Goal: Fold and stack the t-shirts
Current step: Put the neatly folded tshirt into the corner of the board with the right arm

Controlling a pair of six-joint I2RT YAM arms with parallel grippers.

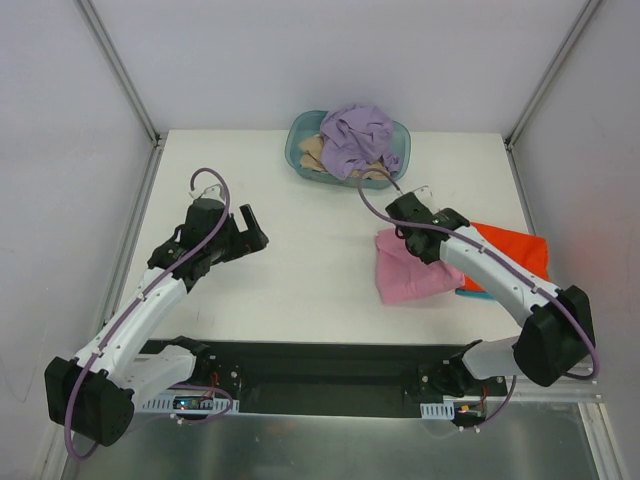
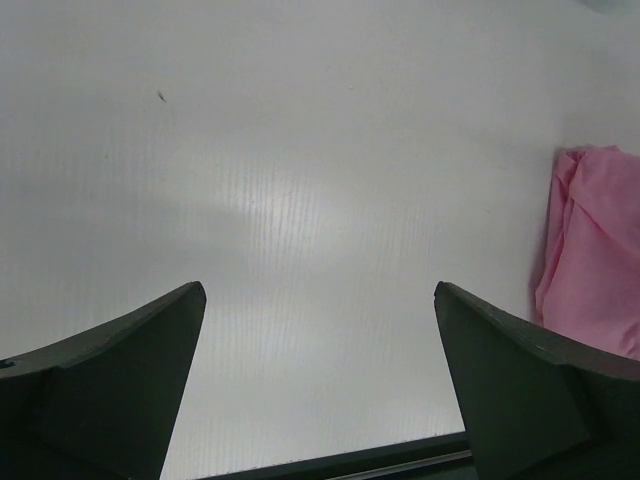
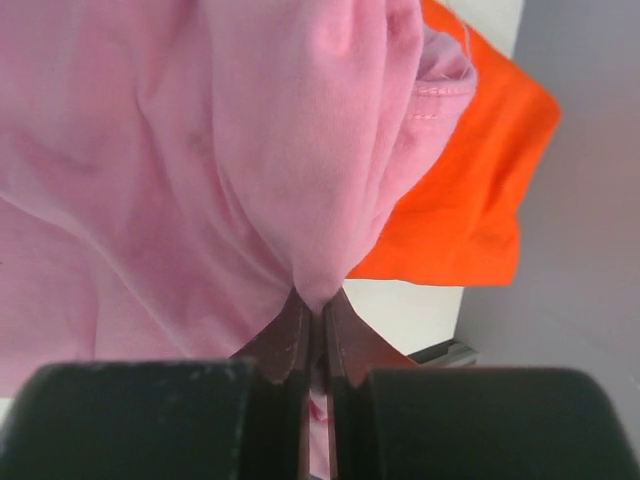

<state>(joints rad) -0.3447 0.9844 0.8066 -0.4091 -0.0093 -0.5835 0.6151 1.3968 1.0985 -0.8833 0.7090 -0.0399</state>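
The white worktop (image 1: 300, 290) is a matte ribbed sheet with grey walls on three sides. A teal translucent oval basket (image 1: 291, 150) stands at the middle of its far edge. On the right half lies a rumpled pink t-shirt (image 1: 405, 275), with one fold drawn up off the surface and its right edge overlapping a flat orange-red t-shirt (image 1: 520, 250) that reaches almost to the right wall. A thin sliver of teal cloth (image 1: 468, 292) shows at the near edge where the two meet.
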